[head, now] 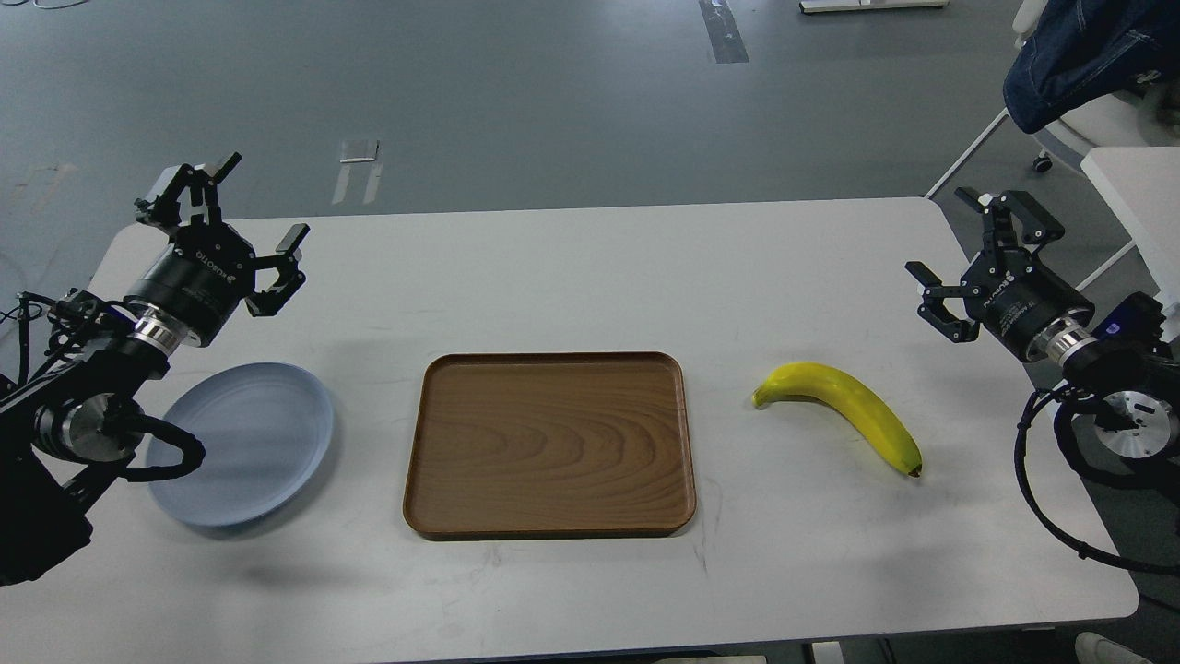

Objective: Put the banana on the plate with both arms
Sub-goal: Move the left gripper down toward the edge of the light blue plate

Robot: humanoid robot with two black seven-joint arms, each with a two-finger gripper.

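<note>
A curved yellow banana (848,410) lies on the white table at the right, greenish stem toward the tray, dark tip nearest me. The pale blue-grey plate (253,443) rests at the left, its left rim partly hidden by my left arm. My left gripper (247,231) hovers open and empty above the table, beyond the plate. At the far right my right gripper (968,263) is also open and empty, raised behind and to the right of the banana.
A rectangular brown wooden tray (550,443) sits empty at the table's centre, between plate and banana. The white table (590,267) ends close behind both grippers. A chair with dark cloth (1088,55) stands off the far right corner.
</note>
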